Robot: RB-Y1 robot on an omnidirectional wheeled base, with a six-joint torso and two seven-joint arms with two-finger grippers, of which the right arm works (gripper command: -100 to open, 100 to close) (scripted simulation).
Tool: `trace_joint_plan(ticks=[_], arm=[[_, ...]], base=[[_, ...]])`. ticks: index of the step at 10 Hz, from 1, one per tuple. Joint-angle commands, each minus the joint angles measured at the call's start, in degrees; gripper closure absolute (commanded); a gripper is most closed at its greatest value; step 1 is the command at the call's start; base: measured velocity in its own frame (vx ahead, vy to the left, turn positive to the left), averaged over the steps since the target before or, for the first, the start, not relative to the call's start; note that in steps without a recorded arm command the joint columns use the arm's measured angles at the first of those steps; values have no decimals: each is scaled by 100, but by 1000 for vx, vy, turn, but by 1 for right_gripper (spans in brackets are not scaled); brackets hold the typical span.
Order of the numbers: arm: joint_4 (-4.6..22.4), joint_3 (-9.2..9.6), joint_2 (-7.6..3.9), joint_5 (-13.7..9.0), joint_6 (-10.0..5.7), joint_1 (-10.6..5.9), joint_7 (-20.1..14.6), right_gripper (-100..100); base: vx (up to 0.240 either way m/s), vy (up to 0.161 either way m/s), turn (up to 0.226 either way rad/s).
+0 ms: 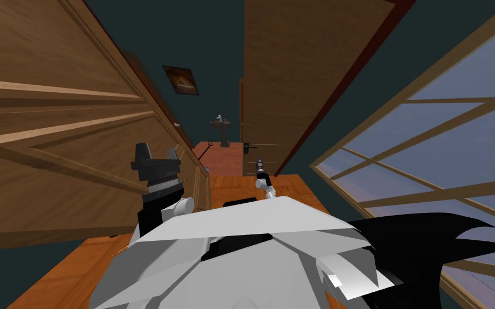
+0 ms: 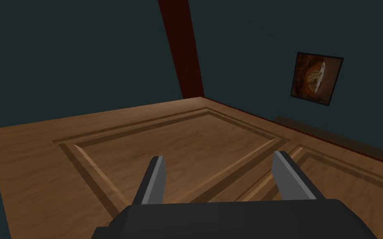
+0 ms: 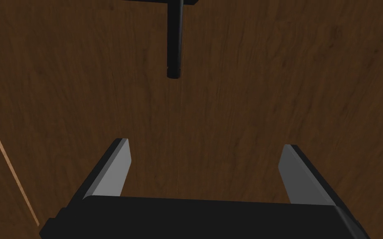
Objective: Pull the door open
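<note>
Door: brown wood door (image 1: 276, 75) straight ahead in the head view, dark red frame along its right edge; a gap past its left edge
Handle: black lever handle (image 3: 174, 41) on the door's face; its free end points toward the right gripper
Right gripper (image 3: 205, 143): arm stretched forward, facing the door close up; fingers spread wide, holding nothing; just short of the handle, apart from it
Left gripper (image 2: 219, 155): raised at my left, over a panelled wooden surface (image 2: 165, 141); fingers open, empty
Through the gap: a pedestal basin (image 1: 220, 127) well beyond
Wall: dark teal, with a framed picture (image 2: 316, 78)
Right side: large window (image 1: 445, 161) with wooden bars
Floor (image 1: 289, 188): orange-brown wood
</note>
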Motion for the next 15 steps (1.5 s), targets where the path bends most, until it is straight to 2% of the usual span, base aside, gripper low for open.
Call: trace_joint_plan(ticks=[1,6,7,12,15], arm=[[147,-3,74,-122,82,-107,99,-100],[441,18,248,-322,168,-285,253,-100],[422,23,222,-297,137,-265,224,-100],[556,-161,-132,-224,145,-320,199,-100],[669,-326,-387,-178,147,-372,172,-100]], base=[[197,10,-4],[210,26,-30],[110,19,-6],[-57,-74,277],[-62,-40,313]])
